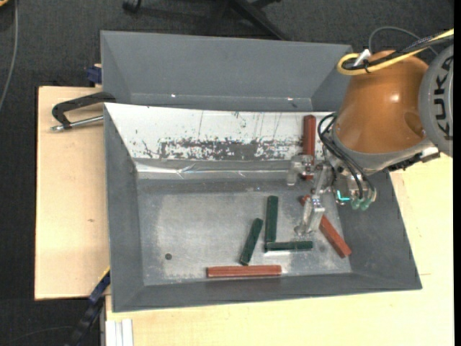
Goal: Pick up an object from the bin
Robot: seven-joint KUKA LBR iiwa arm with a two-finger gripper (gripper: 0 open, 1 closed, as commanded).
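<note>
**Pincer low in the bin, nothing lifted yet**

The pincer (308, 220) hangs close above the floor of the grey bin (216, 71), toward 3 o'clock of that floor. Whether it stands wide or narrow I cannot tell, and nothing shows held in it. Nearest lie a dark green stick (288, 246) at its 7 o'clock and a long red stick (336, 237) at its 4 o'clock, both flat on the floor. A slanted green stick (251, 241) and a long red stick (243, 271) lie further off, toward 8 o'clock. As I judge it, the pincer is down among the sticks — the grasp and the lift are left.
</note>
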